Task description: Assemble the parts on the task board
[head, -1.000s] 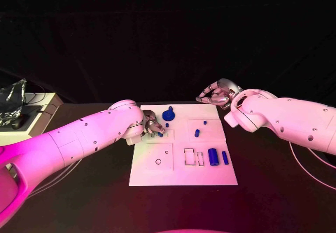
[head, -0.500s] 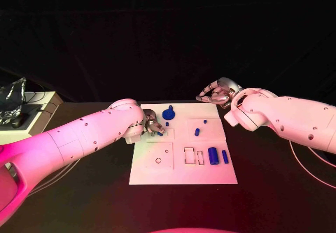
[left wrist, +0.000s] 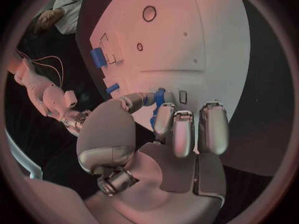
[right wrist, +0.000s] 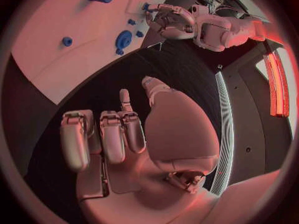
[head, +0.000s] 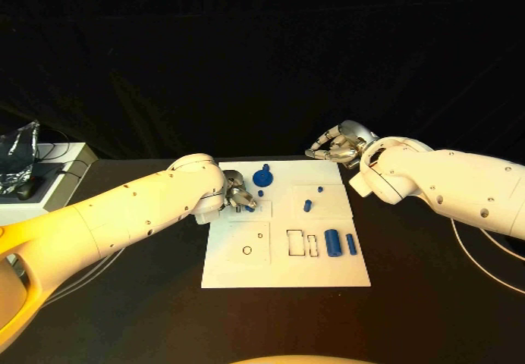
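Two hands, but the left hand (head: 240,196) is the one at work: it rests low over the task board's (head: 287,273) far left corner, fingers pinched on a small blue part (left wrist: 159,96). The loose parts, a short peg (head: 307,205) and two flat-lying cylinders (head: 332,243), lie rightward of it. The right hand (head: 334,149) hovers past the far edge, fingers curled, holding nothing.

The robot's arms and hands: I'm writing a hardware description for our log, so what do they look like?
Both arms are smooth, white, rounded shells dotted with small dark screw holes. The left arm and the right arm each end in a silver metallic hand, the left hand and the right hand, with segmented fingers and rounded pads. A thin pale cable trails beside the right arm.
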### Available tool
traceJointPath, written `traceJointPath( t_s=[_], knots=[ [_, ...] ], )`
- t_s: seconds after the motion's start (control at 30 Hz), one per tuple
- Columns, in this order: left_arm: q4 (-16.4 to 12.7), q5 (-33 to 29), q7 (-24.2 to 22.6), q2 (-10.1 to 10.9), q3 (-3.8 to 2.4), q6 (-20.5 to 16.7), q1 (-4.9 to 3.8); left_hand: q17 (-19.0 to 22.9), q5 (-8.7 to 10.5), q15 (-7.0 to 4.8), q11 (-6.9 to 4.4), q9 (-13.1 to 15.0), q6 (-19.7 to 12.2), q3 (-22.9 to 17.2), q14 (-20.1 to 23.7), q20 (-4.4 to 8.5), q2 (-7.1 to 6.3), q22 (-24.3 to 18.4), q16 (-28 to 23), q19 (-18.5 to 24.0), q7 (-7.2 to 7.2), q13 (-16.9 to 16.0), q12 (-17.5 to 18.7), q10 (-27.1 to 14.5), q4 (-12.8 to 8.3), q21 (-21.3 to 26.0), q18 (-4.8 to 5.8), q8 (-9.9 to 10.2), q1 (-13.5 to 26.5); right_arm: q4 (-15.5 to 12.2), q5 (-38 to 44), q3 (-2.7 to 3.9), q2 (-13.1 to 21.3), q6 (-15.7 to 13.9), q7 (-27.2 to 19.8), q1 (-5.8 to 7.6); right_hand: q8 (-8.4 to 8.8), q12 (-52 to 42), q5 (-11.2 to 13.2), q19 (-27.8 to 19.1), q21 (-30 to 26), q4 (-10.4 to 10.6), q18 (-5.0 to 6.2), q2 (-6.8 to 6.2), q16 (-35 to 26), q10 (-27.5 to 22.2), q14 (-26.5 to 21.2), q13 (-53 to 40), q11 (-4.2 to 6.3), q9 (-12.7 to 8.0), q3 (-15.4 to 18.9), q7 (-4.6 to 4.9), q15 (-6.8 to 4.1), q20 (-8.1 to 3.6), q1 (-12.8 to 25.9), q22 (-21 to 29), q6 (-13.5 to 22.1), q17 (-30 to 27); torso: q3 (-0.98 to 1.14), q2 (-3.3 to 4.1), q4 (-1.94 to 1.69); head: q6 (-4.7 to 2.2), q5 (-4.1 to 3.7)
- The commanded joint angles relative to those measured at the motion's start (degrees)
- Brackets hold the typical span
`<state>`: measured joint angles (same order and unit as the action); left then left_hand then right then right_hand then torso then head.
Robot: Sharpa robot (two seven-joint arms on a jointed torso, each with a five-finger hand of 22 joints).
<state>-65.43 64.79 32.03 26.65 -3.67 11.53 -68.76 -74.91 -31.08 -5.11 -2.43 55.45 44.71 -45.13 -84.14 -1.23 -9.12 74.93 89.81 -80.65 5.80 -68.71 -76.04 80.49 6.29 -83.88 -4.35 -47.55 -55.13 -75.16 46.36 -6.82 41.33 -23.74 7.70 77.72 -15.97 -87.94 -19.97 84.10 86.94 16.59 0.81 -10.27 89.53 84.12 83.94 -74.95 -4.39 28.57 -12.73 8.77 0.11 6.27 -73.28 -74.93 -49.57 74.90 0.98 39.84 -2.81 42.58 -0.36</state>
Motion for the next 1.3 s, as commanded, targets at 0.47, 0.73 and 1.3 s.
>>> traceJointPath(
  t_s=[0.47, 0.73, 1.3],
  knots=[
    [0.85, -0.34, 1.18, -1.08, 0.43, 3.77, 0.66, -15.09, 0.27, -0.54, -0.35, 0.41, 5.51, -2.82, -5.86, 0.20, 0.41, 0.98, 0.19, -0.08, -4.65, -0.16, -0.25, 0.48, -6.00, -0.21, 1.19, 0.54, -0.49, -0.12, 0.60, 0.01, -0.06, 0.93, 0.06, -0.03, -0.40, 0.35, -0.32, 4.21, -0.30, -0.15, 0.07, 0.11, -0.33, 3.48, 5.48, -12.89, 0.32, 0.08, 0.29, -0.06, -0.19, -0.40, 0.52, -12.68, 0.54, 12.71, 0.08, 0.02, 0.04, 0.53, -0.14],
    [0.99, -0.40, 1.33, -1.28, 0.46, 4.10, 0.68, -15.09, 0.19, -0.58, -0.41, 0.50, 5.57, -1.94, -5.86, 0.21, -0.10, 1.00, 0.19, -0.09, -4.74, -0.28, -0.31, 0.52, -5.90, -0.19, 1.20, 0.80, -0.49, -0.03, 0.66, 0.01, -0.18, 1.02, 0.12, -0.03, -0.48, 0.34, -0.37, 4.20, -0.32, -0.18, 0.08, 0.13, -0.35, 3.49, 5.47, -12.89, 0.33, 0.14, 0.26, -0.07, -0.20, -0.41, 0.47, -12.67, 0.56, 12.63, 0.10, 0.04, 0.00, 0.59, -0.07],
    [1.60, -0.40, 1.93, -1.99, 0.48, 5.82, 0.67, -15.09, 0.21, -0.72, -0.60, 0.68, 6.18, 1.44, -5.86, 0.28, -1.07, 0.95, 0.19, -0.09, -5.01, -0.28, -0.25, 0.49, -4.41, -0.04, 1.19, 1.68, -0.05, -0.25, 0.75, 0.01, -0.18, 0.88, 0.08, -0.03, -0.48, 0.34, -0.37, 4.20, -0.32, -0.18, 0.08, 0.13, -0.35, 3.49, 5.47, -12.89, 0.33, 0.14, 0.26, -0.07, -0.20, -0.41, 0.47, -12.67, 0.56, 12.63, 0.05, 0.02, 0.04, 0.95, -0.06]
  ],
)
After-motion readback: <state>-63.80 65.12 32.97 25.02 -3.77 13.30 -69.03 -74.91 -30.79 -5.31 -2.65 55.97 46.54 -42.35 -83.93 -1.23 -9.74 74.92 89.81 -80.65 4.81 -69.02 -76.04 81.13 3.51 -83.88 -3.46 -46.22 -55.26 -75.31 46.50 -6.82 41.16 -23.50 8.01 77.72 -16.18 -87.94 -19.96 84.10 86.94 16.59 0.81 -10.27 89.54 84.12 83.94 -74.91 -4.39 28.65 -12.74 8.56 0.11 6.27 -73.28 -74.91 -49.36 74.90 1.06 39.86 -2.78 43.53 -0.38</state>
